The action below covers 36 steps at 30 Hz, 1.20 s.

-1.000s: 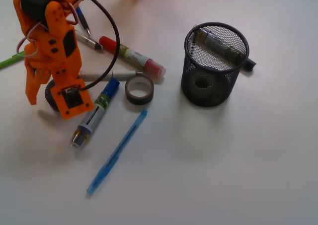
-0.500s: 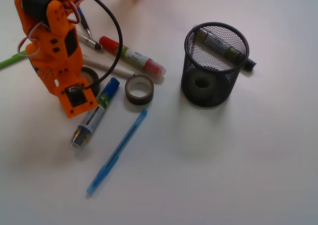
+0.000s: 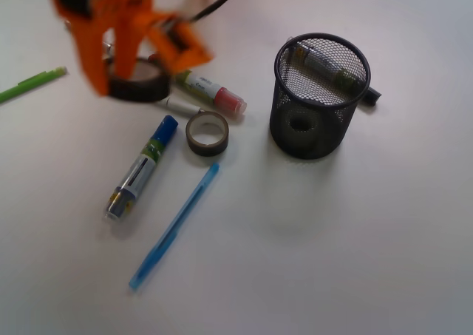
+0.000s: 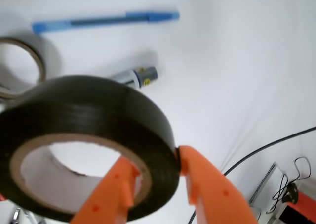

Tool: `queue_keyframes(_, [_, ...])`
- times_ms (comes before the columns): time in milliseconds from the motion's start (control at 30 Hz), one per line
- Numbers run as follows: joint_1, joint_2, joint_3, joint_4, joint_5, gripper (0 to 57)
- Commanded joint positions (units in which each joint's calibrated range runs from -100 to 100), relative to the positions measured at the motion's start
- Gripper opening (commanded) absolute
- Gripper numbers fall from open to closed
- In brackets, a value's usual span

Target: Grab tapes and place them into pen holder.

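Black tape roll (image 4: 84, 135) is clamped in the orange gripper (image 4: 155, 182), one finger through its core, held above the white table (image 3: 332, 239). Arm blurred at upper left. Mesh pen holder (image 3: 320, 95) stands well apart.

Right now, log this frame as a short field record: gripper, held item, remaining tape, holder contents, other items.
gripper: shut on black tape roll, lifted above the table
remaining tape: grey tape roll, flat on table, left of holder
pen holder: upright, one tape roll inside, a marker behind
other items: blue pen, blue-capped marker, red-capped marker, green pen
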Motion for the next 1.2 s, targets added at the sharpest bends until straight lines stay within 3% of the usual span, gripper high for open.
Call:
queue_keyframes(0, [-7.2,-15.42,10.12,0.95,-2.25,0.2])
queue_keyframes(200, [-19.69,-26.3,22.26,0.33,-6.54,0.2])
queue_keyframes(400, [-29.03,-25.28,26.97,-6.67,-8.74,0.2])
queue_keyframes(1167, [-23.13,-20.69,39.83,-12.96,-9.62,0.2])
